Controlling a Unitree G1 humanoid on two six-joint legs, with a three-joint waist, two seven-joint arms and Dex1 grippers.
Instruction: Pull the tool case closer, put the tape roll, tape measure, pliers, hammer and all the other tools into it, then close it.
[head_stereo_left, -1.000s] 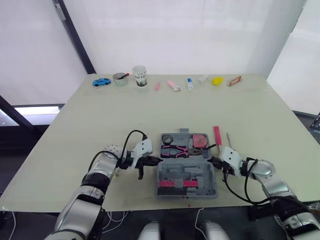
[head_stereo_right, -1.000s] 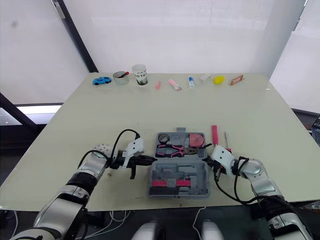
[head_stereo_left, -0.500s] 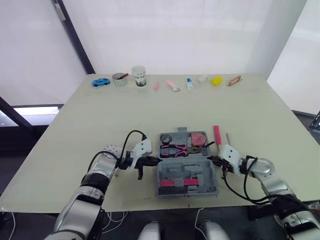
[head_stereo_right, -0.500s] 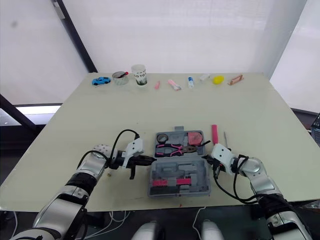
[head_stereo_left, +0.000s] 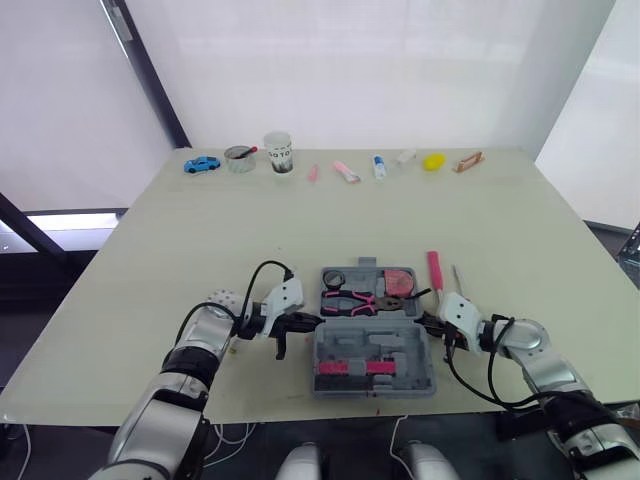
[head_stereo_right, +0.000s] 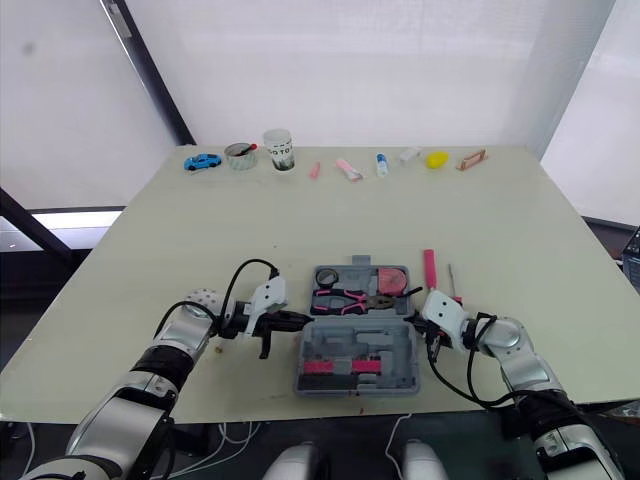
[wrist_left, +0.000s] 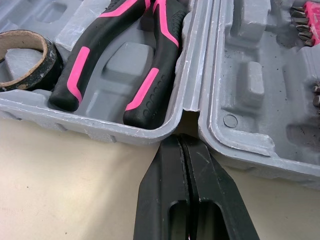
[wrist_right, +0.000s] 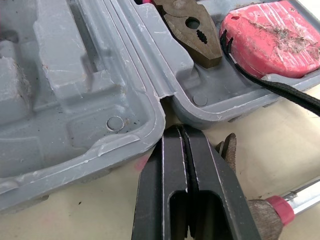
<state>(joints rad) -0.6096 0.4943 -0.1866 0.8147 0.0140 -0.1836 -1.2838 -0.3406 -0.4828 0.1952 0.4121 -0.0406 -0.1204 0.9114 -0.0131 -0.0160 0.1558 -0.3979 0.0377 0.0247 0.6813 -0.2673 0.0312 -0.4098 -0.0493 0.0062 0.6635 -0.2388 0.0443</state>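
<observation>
The grey tool case lies open near the table's front edge, with its lid half toward me. In its far half lie the pink-and-black pliers, a tape roll and a red tape measure. A pink strip of bits sits in the lid. My left gripper is shut, its tips at the hinge notch on the case's left side. On the right side my right gripper is shut at the other hinge notch. The pink-handled hammer lies on the table right of the case, its head close to my right fingers.
A thin screwdriver lies beside the hammer. Along the far edge stand a blue toy car, a tape ring, a cup, several small items and a yellow object. The table's front edge runs just below the case.
</observation>
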